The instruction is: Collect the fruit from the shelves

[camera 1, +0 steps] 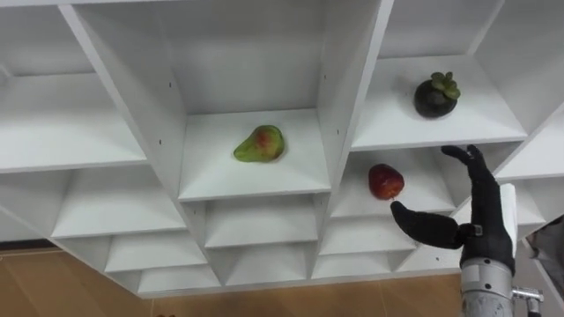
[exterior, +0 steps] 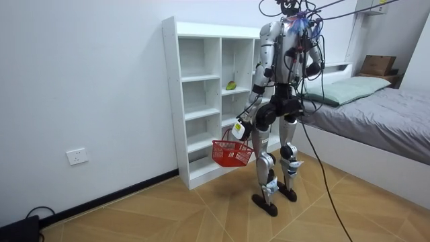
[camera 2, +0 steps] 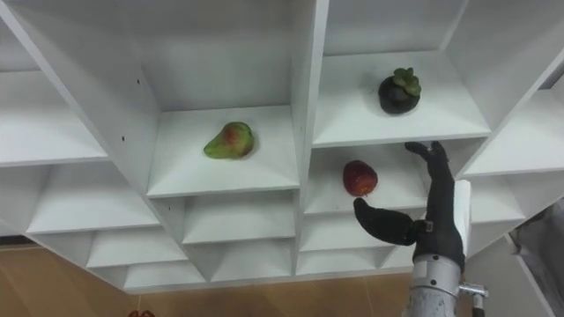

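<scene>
left eye view: white closet (camera 1: pixel 256 176) of open compartments. green pear (camera 1: pixel 259 143) with a red blush, lying on the shelf of the middle column. dark mangosteen (camera 1: pixel 436 96) with a green leaf cap, one column to the right, on its own shelf. red apple (camera 1: pixel 386 181) in the compartment directly beneath the mangosteen, toward that compartment's left wall. right hand (camera 1: pixel 489 220) raised in front of the same compartment, just right of the apple and a little lower. fingers (camera 1: pixel 467 157) released, pointing upward with tips slightly bent; thumb spread out to the left below the apple, near it but apart. grasping nothing.

room view: standing upright on the wood floor (exterior: pixel 168 208), close before the closet and facing it, at the columns toward the room view's right. left hand (exterior: pixel 242 126) hanging low beside the thigh, fingers clasped on the handle of a red basket (exterior: pixel 232 153), as far as so small a sight tells. basket dangling below the hand, level with the lower shelves. pear small and green on a shelf of the middle column. bed (exterior: pixel 383 114) with a grey cover behind, at the room view's right.

right eye view: same layout. pear, mangosteen and apple each on its shelf. right hand spread open just beside the apple, thumb beneath it without touching.
</scene>
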